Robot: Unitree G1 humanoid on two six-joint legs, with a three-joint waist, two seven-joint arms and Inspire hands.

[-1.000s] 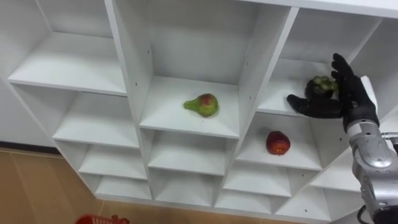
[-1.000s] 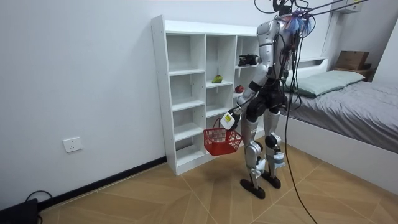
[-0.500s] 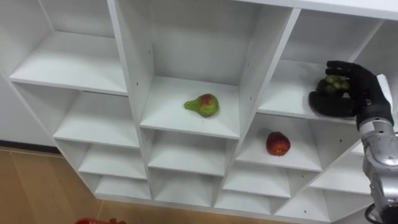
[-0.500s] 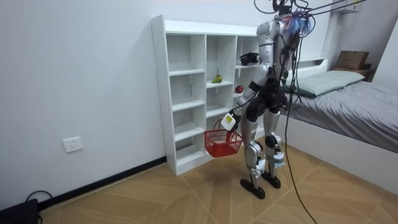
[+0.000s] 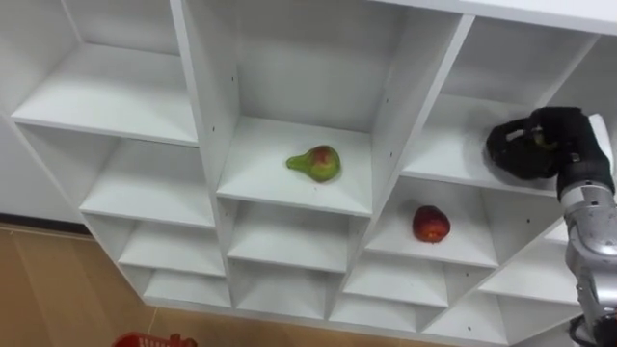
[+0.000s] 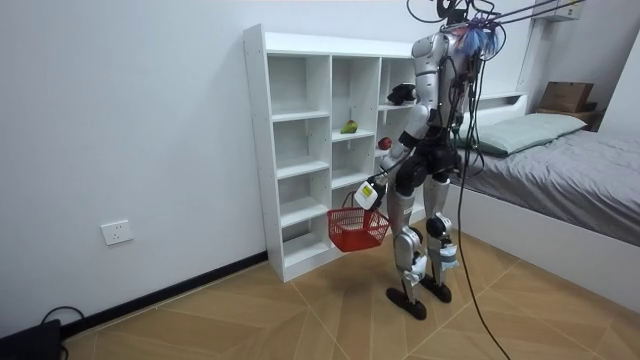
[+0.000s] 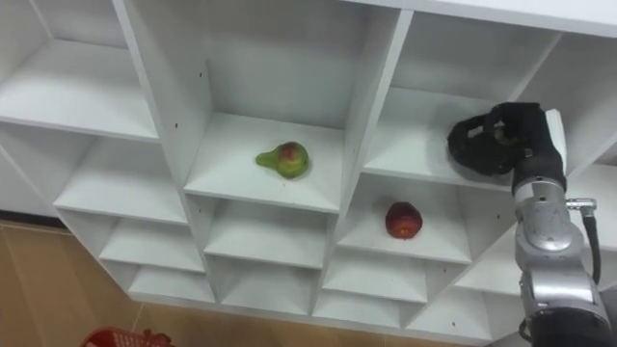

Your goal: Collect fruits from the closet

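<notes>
Because the dark, green-topped fruit (image 5: 536, 138), seemingly a mangosteen, is round and can roll, the right hand (image 5: 551, 146) curled around it on the closet's (image 5: 390, 96) upper right shelf should squeeze gently, supporting from below. The pear (image 5: 315, 163) and apple (image 5: 431, 223) lie lower. The room view adds the left hand (image 6: 362, 190) gripping the red basket (image 6: 358, 230).

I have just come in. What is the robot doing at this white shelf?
The robot stands at the white shelf unit, collecting fruit. Its right hand is closed around a dark, green-topped fruit, seemingly a mangosteen, in the upper right compartment. A pear lies in the middle compartment and a red apple in the one below the mangosteen. A red basket hangs from its left hand.
</notes>
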